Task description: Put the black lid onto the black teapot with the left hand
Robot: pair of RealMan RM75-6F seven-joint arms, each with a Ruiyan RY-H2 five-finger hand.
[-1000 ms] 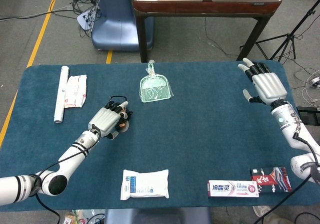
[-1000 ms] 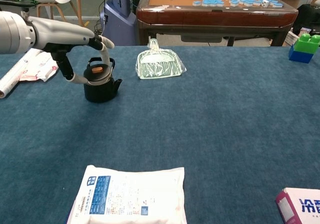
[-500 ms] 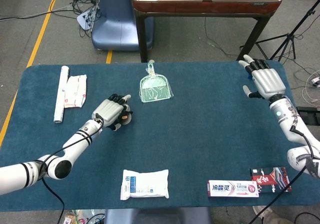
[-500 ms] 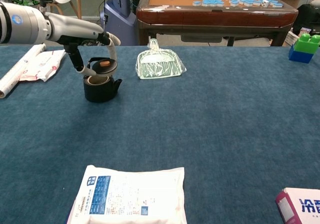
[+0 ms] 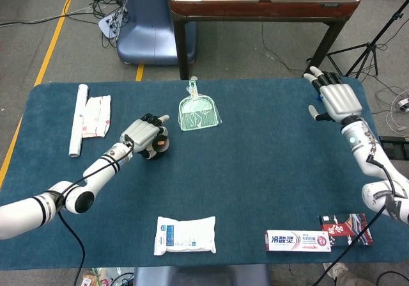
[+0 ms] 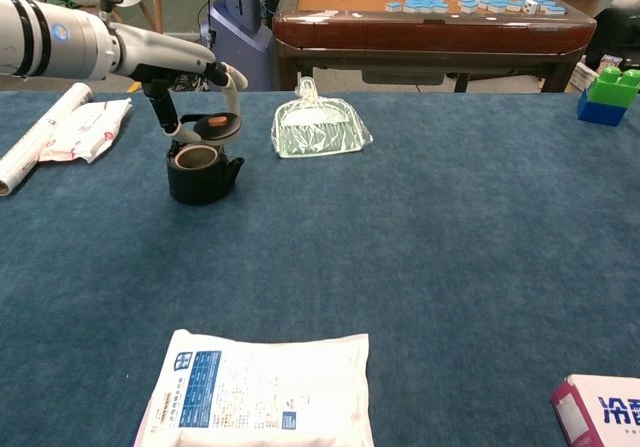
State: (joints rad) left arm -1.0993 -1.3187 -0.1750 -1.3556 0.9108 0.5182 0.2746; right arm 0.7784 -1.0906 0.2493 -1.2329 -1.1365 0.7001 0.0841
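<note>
The black teapot [image 6: 203, 174] stands on the blue table left of centre, its round mouth uncovered; in the head view the teapot [image 5: 152, 151] is mostly hidden under my left hand [image 5: 142, 134]. My left hand [image 6: 190, 82] holds the black lid [image 6: 215, 124], which has an orange knob, by its rim between thumb and fingers. The lid hangs just above the pot's mouth, shifted slightly right and toward the far side. The lid [image 5: 162, 143] peeks out beside the fingers. My right hand [image 5: 335, 100] is raised at the table's far right edge, fingers spread, holding nothing.
A green dustpan in clear wrap [image 6: 318, 129] lies just right of the teapot. A white pack [image 5: 185, 235] sits near the front edge. A toothpaste box [image 5: 298, 240] and red-black box [image 5: 348, 228] lie front right. A paper roll [image 5: 78, 119] and white packet [image 5: 96, 115] lie far left.
The lid was already held above the teapot a second ago; my left hand has carried it toward the far side and slightly right. My right hand drifted a little toward the far edge.
</note>
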